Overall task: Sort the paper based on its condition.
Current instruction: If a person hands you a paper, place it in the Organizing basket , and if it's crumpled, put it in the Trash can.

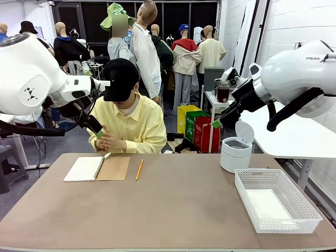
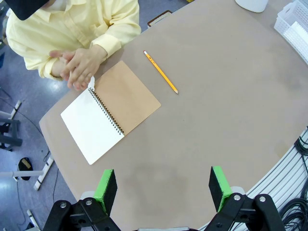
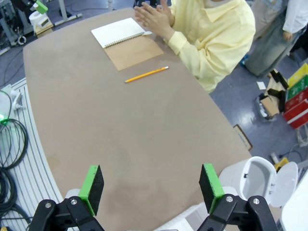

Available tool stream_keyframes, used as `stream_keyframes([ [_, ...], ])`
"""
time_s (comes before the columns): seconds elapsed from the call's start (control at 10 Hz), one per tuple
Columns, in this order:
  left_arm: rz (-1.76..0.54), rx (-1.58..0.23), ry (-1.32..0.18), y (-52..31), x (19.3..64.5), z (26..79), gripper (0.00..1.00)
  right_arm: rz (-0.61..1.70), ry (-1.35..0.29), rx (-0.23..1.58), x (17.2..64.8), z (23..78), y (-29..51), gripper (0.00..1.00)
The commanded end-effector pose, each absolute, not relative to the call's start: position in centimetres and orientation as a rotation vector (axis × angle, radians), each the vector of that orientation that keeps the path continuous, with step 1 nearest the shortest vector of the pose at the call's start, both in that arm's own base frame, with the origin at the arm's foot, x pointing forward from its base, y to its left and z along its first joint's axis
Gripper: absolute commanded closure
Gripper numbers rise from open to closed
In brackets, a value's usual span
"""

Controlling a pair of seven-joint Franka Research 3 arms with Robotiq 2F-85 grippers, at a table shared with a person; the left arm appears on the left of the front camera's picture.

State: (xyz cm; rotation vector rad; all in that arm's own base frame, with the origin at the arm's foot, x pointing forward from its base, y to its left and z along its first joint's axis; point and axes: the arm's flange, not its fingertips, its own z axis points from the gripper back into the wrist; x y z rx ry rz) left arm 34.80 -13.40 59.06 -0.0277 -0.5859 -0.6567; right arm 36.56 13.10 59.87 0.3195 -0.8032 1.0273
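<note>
The person's hands [image 2: 79,67] are pressed together at the far table edge, and a small bit of white paper [image 2: 91,83] sticks out beneath them. What looks like a flat white sheet [image 1: 268,205] lies in the white basket [image 1: 310,212] at the front right. My left gripper [image 1: 98,132] hangs high at the left, just in front of the person; its wrist view shows it open [image 2: 163,190] and empty above the table. My right gripper [image 1: 216,124] is raised at the right, also open [image 3: 151,187] with nothing between its fingers.
An open spiral notebook [image 1: 97,168] with a brown card cover lies before the person, with a yellow pencil [image 1: 139,169] to its right. A white lidded bin [image 1: 236,152], lid up, stands at the far right beside the basket. The bare tabletop [image 1: 178,210] spreads between them.
</note>
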Motion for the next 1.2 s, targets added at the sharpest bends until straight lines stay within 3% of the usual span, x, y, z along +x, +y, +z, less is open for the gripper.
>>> stream_keyframes([
  [0.0,-0.652,-0.029,-0.586,-13.33,34.81,59.13,0.0,1.03,-0.802,0.32,36.58,59.78,13.18,0.0],
  [1.1,-0.652,-0.029,-0.586,-13.33,34.81,59.13,0.0,1.03,-0.802,0.32,36.58,59.78,13.18,0.0],
])
